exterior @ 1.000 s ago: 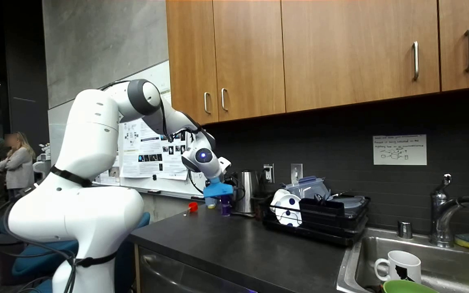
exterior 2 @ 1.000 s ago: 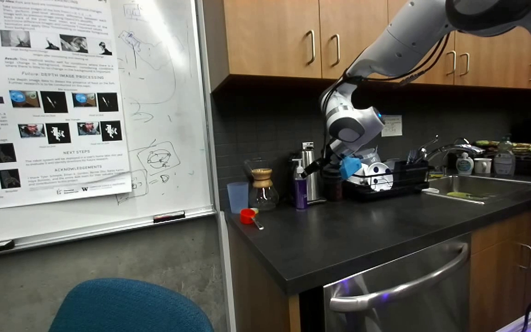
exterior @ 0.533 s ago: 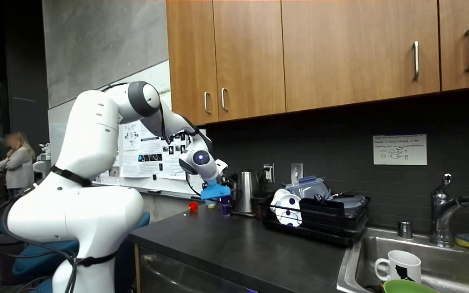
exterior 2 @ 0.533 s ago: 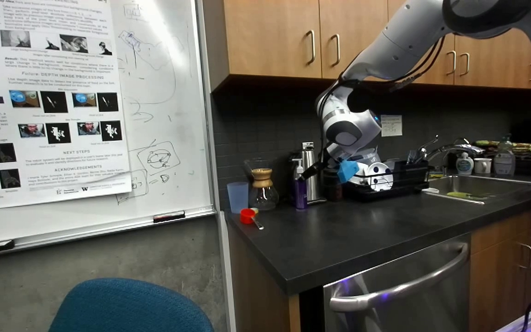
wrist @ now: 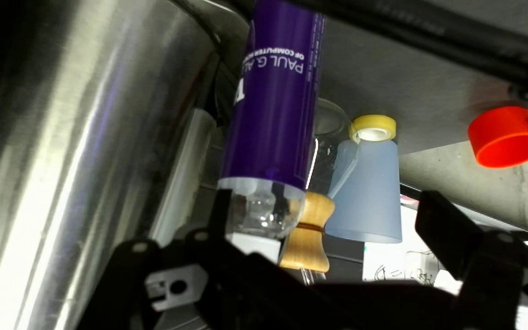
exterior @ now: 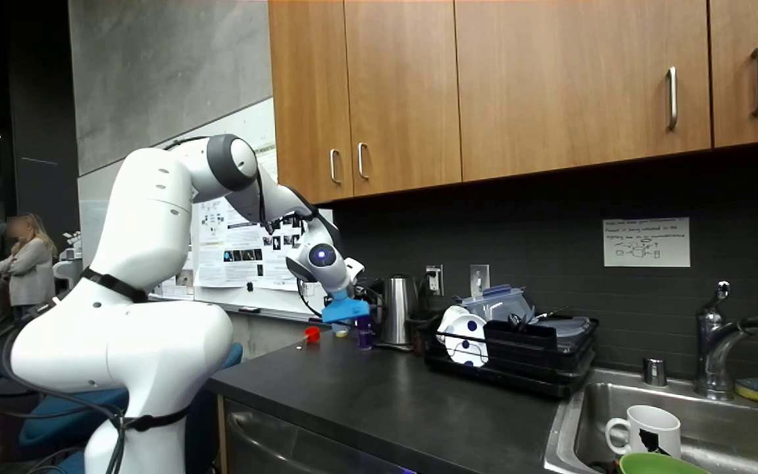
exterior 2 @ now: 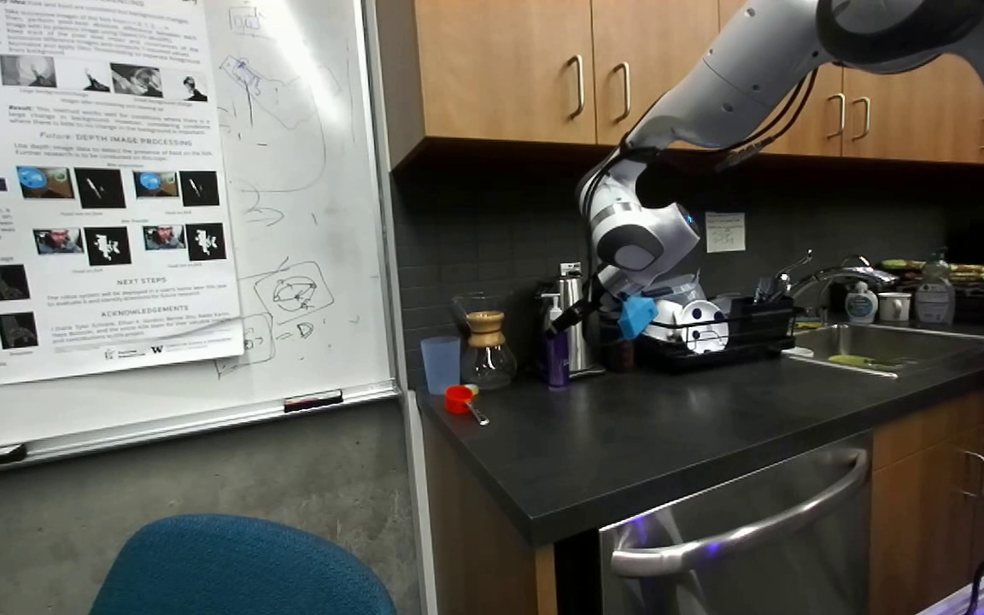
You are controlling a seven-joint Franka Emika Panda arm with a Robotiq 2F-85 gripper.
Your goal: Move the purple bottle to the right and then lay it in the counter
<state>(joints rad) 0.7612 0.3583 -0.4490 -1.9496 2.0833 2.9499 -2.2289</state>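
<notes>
Purple bottle [wrist: 273, 101], top centre of the wrist view, is probably light, slick, slightly squeezy plastic; I'd grab mid-body. Gripper [wrist: 326, 204] is spread wide, holding nothing.

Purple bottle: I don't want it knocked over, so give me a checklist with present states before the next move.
1. Purple bottle upright on the counter: ok.
2. Gripper open: ok.
3. Bottle centred in the gripper's opening: not ok; in the wrist view it appears toward one side.
4. Clearance from the steel canister: cannot tell; it stands close to the bottle, but the depth between them is unclear.
5. Red scoop apart from the bottle: ok.
</notes>
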